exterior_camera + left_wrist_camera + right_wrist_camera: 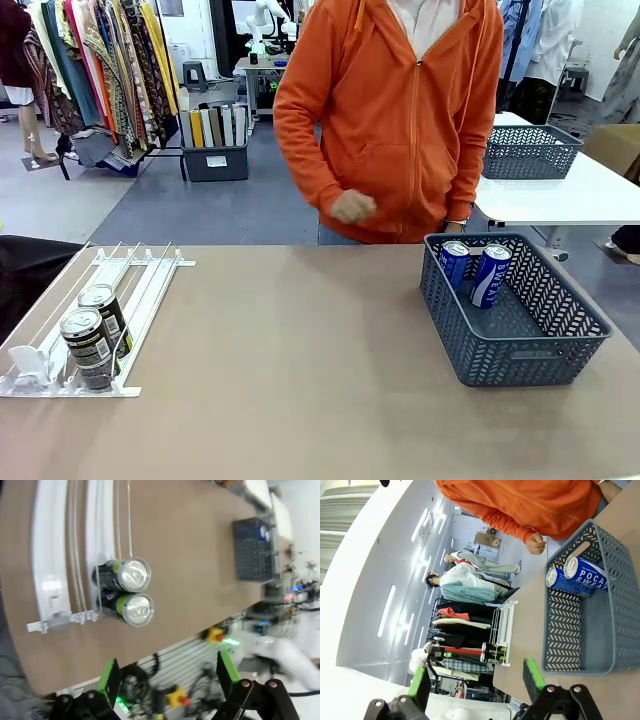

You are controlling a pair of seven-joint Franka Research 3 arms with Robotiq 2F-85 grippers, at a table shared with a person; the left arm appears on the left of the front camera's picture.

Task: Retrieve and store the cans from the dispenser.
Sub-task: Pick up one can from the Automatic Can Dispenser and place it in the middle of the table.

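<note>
Two dark cans [105, 312] [90, 348] stand in one lane at the front of the white dispenser [140, 280] on the table's left. Two blue cans [455, 262] [491, 275] lean inside the grey mesh basket [500, 355] on the right. In the left wrist view my left gripper [167, 675] hangs open, high above the table's near edge, with the dark cans [131, 592] and the dispenser [50, 545] below it. In the right wrist view my right gripper [476, 680] is open and empty, short of the basket [560, 635] that holds the blue cans [580, 575].
A person in an orange hoodie stands at the far edge, one fist [352, 207] held above the table. A second grey basket [528, 150] sits on a white table behind. A black object [25, 270] lies beyond the left edge. Between dispenser and basket the tabletop is bare.
</note>
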